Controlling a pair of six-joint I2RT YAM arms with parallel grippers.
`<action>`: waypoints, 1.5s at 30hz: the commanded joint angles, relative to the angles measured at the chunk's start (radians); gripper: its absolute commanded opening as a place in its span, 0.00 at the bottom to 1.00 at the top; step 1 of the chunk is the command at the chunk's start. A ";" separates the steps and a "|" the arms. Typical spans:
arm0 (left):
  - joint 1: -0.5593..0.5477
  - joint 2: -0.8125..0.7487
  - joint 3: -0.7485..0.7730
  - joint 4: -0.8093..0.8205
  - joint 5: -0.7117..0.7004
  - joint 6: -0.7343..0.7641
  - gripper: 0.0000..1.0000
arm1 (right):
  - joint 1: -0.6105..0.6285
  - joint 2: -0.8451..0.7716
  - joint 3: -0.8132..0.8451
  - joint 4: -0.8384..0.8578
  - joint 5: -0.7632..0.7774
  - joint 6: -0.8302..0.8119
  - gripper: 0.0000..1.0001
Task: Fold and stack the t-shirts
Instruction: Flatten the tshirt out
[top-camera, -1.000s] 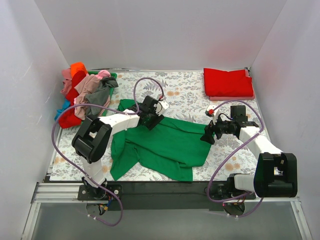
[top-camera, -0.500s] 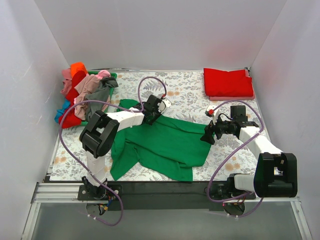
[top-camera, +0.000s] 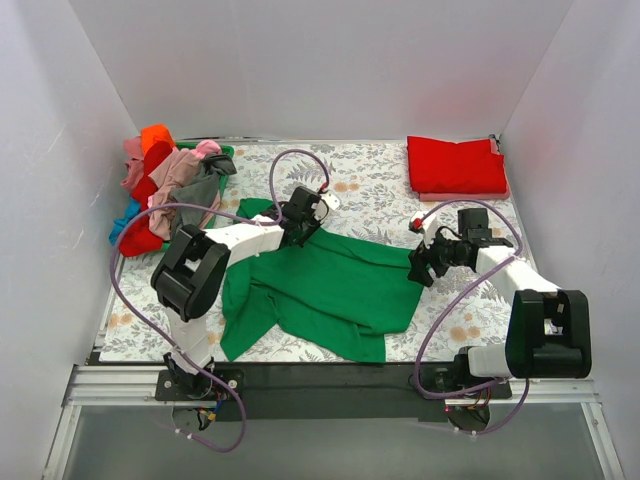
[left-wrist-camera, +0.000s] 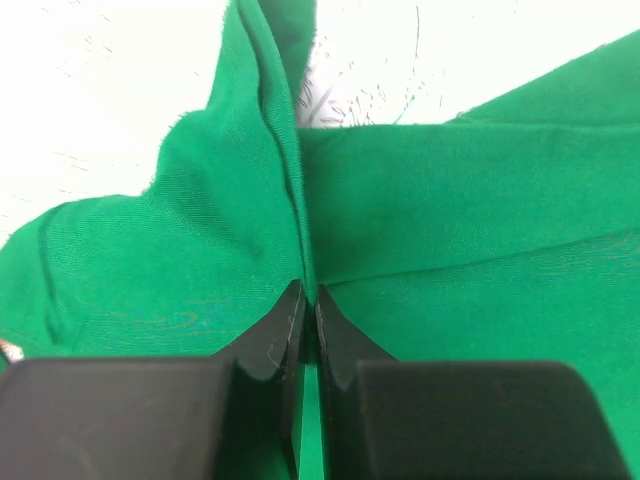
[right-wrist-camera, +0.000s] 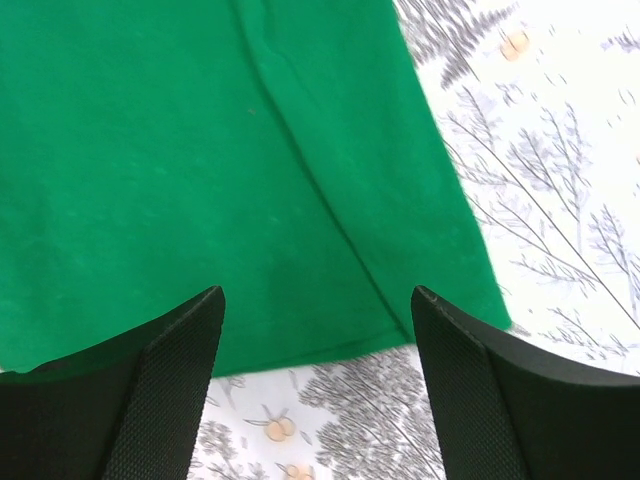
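Green t-shirt (top-camera: 330, 290) rumpled; red t-shirt (top-camera: 455, 165) folded

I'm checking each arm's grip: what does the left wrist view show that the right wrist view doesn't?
Only the left wrist view: the left gripper shut, pinching a raised fold of the green t-shirt. Only the right wrist view: the right gripper open above the shirt's hemmed corner, holding nothing, and orange blossoms on the floral cloth. Both: the green t-shirt lying on that pale cloth.
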 joint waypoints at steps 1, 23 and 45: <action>0.001 -0.097 -0.024 0.039 0.018 -0.017 0.00 | -0.002 0.044 0.069 -0.009 0.133 -0.035 0.80; 0.003 -0.146 -0.048 0.068 0.019 -0.021 0.00 | 0.032 0.228 0.200 -0.044 0.262 -0.049 0.35; 0.018 -0.175 -0.068 0.074 0.035 -0.030 0.00 | 0.033 0.243 0.292 -0.242 0.132 -0.134 0.38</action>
